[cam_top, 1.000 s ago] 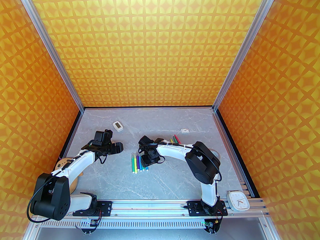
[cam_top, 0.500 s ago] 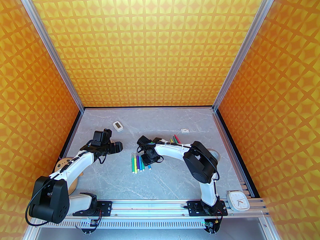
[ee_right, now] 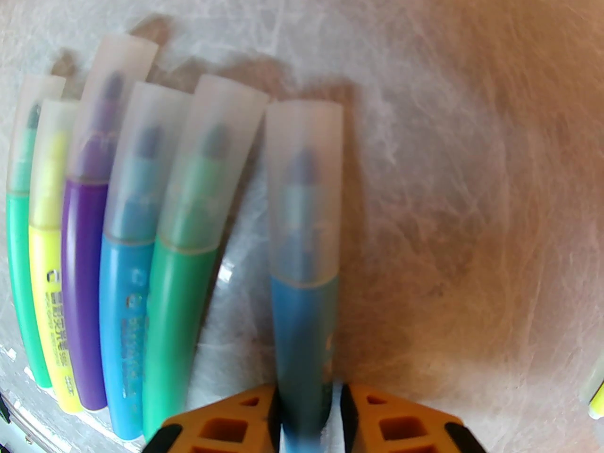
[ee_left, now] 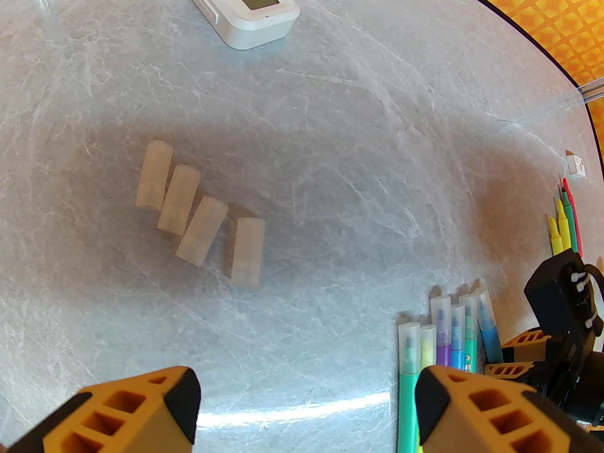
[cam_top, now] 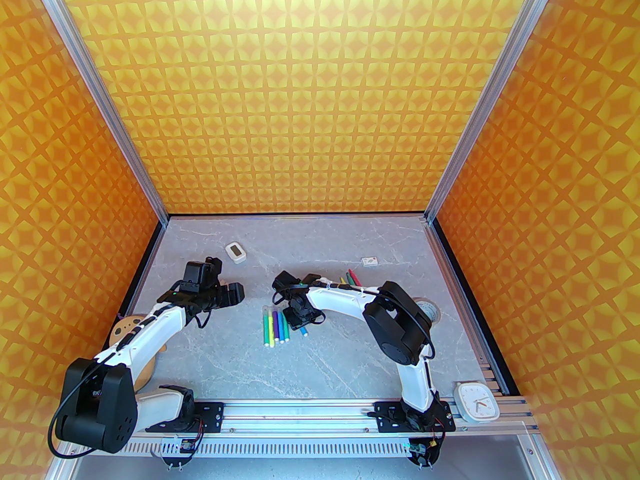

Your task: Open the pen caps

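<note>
Right fingers (ee_right: 226, 423) pinch the capped blue pen (ee_right: 302, 328); left fingers (ee_left: 141, 408) stand spread near four loose caps (ee_left: 202, 230).

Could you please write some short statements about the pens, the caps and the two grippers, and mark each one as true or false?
1. Four loose caps lie on the table. True.
2. The right gripper holds a purple pen. False: it is closed on the barrel of a blue pen.
3. The blue pen has its cap on. True.
4. The left gripper grips a cap. False: it is open and empty.
</note>
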Tool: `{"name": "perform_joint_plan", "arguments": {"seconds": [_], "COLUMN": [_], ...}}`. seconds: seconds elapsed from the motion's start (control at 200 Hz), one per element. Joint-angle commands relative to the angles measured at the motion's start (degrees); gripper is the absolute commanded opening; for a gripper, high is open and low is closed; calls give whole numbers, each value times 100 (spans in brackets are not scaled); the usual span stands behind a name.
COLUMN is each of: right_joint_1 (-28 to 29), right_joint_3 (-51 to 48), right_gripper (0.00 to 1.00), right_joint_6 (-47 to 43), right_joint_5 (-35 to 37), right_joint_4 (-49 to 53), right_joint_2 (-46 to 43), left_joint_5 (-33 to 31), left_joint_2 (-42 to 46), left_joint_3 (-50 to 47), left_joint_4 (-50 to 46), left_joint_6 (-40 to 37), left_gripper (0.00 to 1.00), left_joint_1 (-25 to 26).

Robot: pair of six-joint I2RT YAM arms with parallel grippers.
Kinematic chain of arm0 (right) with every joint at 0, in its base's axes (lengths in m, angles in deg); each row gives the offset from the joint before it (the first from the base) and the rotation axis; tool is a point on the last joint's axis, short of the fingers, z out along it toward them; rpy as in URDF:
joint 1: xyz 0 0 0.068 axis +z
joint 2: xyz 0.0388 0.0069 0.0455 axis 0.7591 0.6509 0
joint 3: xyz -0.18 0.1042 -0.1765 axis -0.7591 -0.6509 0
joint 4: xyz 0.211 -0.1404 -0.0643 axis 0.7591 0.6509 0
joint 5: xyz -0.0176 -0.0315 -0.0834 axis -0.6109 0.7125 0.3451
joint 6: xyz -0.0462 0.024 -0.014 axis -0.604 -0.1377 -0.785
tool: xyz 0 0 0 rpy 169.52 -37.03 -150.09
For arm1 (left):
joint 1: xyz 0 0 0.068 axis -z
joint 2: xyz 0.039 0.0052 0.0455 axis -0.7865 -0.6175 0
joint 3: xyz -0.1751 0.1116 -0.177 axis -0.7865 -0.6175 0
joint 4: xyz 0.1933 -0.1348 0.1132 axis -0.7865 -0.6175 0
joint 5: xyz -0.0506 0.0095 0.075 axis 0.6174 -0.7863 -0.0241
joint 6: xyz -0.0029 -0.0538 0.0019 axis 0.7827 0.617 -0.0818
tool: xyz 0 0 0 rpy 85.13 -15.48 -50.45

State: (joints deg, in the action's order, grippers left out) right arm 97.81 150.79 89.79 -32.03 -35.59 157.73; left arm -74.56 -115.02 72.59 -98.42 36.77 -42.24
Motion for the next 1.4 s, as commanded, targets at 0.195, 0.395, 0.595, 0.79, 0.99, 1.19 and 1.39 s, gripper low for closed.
{"name": "perform_joint_plan", "arguments": {"seconds": [0.195,0.395,0.595,0.79,0.99,1.19,1.39], "right_joint_1": [-23,-18,-22,-60,-252,-369,-439], "right_joint_3": [41,35,-11,-182,-575,-923,-1102], "right_gripper": [23,17,13,10,9,7,6], "right_joint_6": [-103,-139,-238,-322,-359,-522,-647], "right_joint_5": [388,432,448,341,-321,-694,-1012], "right_joint_4": [131,106,1,-355,-930,-1368,-1554], "right_joint_2": [280,190,-16,-368,-921,-1425,-1625], "left_joint_5": [95,215,527,851,1251,1876,2543], "left_joint_2": [57,14,-90,-158,-241,-455,-666], "left_joint_3": [40,13,31,39,40,72,83], "left_joint_4": [-86,63,229,436,679,1077,1732], "left_joint_6": [-19,87,201,312,449,667,815], "left_gripper": [79,79,79,78,76,70,69], "left_joint_1": [-57,-52,-58,-55,-43,32,317]}}
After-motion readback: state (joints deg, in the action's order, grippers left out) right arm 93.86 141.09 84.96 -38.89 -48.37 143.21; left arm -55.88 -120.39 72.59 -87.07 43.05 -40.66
